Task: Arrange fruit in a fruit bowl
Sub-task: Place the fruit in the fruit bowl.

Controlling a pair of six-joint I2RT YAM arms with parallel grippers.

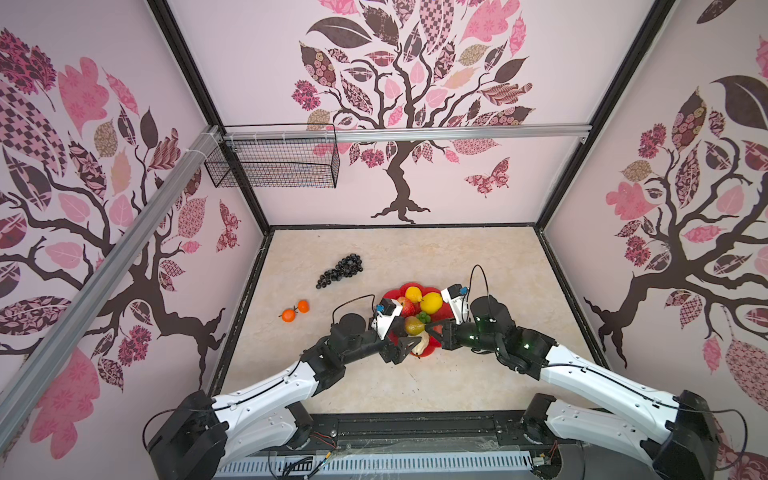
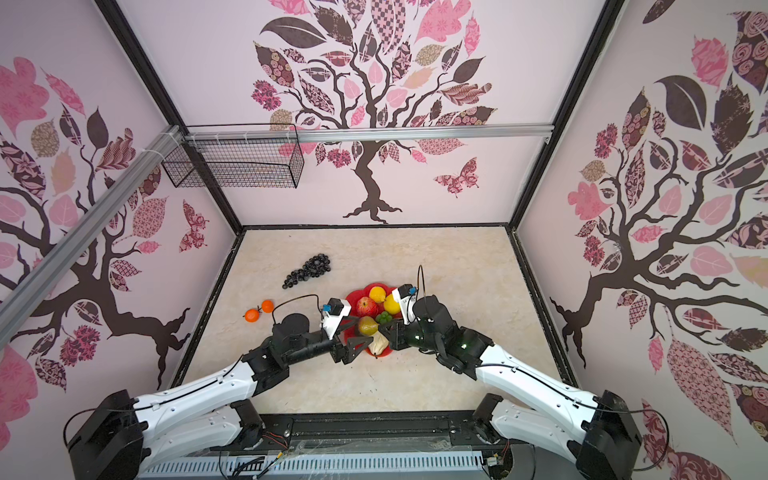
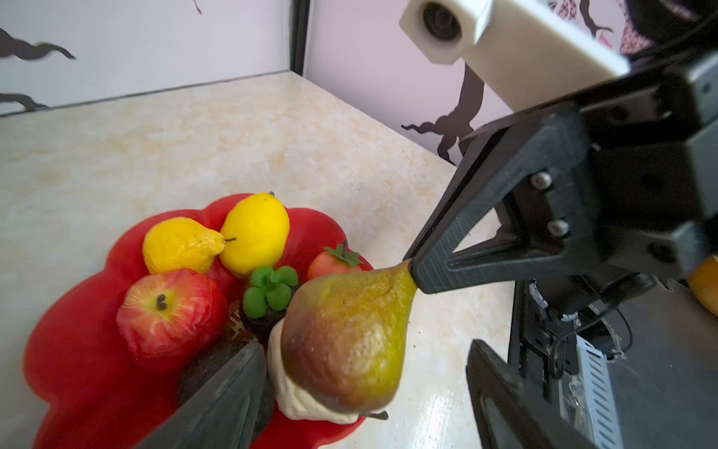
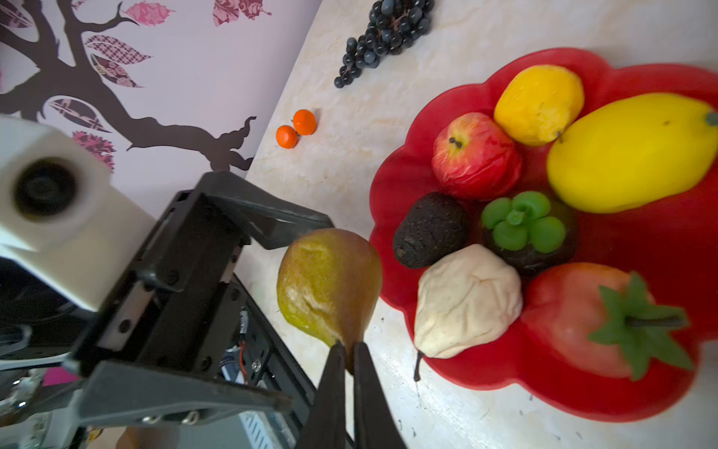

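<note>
- The right pincer (image 4: 345, 352) clenches the green-brown pear (image 4: 330, 280) by its neck; the left pincer (image 4: 291, 318) stands released around it.
- The pear hangs at the red bowl's (image 4: 404, 175) edge; next, likely a gentle lowering inside.
- Beyond, grapes (image 4: 388, 35) and oranges (image 4: 287, 137) wait on the table (image 4: 349, 97).

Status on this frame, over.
Left gripper open around green-brown pear. Right gripper shut on its neck, at bowl edge. Grapes, oranges on table. Nothing blocking.

The right wrist view cuts off the fruit bowl (image 4: 404, 175), and the strawberry (image 4: 575, 322) is blurred
</note>
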